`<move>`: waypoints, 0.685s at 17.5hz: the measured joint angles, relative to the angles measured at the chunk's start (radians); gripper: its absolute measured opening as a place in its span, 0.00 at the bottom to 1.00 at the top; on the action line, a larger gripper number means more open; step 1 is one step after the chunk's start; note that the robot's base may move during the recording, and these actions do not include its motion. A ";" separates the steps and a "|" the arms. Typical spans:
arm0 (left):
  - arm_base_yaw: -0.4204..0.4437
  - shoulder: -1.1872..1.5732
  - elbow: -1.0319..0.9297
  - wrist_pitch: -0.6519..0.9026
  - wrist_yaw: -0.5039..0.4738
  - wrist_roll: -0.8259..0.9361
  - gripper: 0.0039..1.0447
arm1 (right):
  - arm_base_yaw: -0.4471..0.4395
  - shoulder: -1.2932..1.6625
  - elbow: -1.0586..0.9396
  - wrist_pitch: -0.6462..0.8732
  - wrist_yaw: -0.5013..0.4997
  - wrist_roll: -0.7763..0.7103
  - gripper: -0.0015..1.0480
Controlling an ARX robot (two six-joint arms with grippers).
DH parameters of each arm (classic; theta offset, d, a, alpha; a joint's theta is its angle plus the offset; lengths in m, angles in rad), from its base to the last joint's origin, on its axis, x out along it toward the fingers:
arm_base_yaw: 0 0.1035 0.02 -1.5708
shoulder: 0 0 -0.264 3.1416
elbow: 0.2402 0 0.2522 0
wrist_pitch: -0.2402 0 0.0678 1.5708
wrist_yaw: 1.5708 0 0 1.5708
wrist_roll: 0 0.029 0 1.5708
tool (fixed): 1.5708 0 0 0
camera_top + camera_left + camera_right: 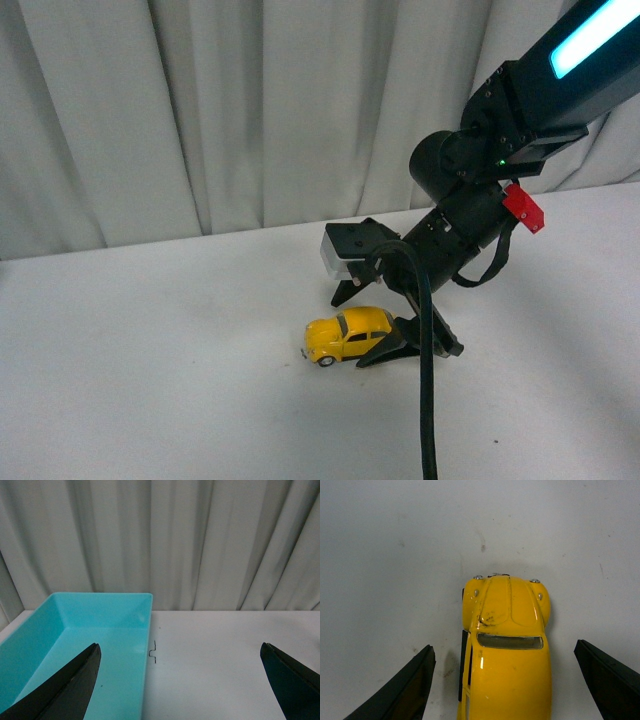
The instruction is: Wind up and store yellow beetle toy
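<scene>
Yellow beetle toy [349,336] is sitting wheels-down on the white tabletop [150,390], side-on to the front camera, nose pointing away from the right arm's wrist. The right gripper [360,326] is reaching down over the beetle with its jaws spread wide, one black finger standing on each side of the beetle. In the wrist view both are showing clear gaps of bare table, so it is gripping nothing. A black cable [428,400] is hanging down just beside the beetle's tail end. Behind the beetle, a pale curtain [200,100] is closing off the back. The left gripper [180,647] is gaping wide and empty too, looking onto a turquoise bin [100,610]. How the bin lies from the beetle, I cannot tell.
</scene>
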 joint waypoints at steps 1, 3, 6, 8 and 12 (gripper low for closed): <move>0.000 0.000 0.000 0.000 0.000 0.000 0.94 | 0.000 0.000 0.000 0.000 0.004 0.004 0.80; 0.000 0.000 0.000 0.000 0.000 0.000 0.94 | 0.000 0.000 0.000 -0.002 0.017 0.004 0.68; 0.000 0.000 0.000 0.000 0.000 0.000 0.94 | 0.003 0.000 0.000 0.004 0.013 0.003 0.42; 0.000 0.000 0.000 0.000 0.000 0.000 0.94 | 0.011 0.000 -0.001 0.009 0.004 0.004 0.40; 0.000 0.000 0.000 0.000 0.000 0.000 0.94 | 0.042 -0.013 -0.026 0.043 -0.030 0.032 0.40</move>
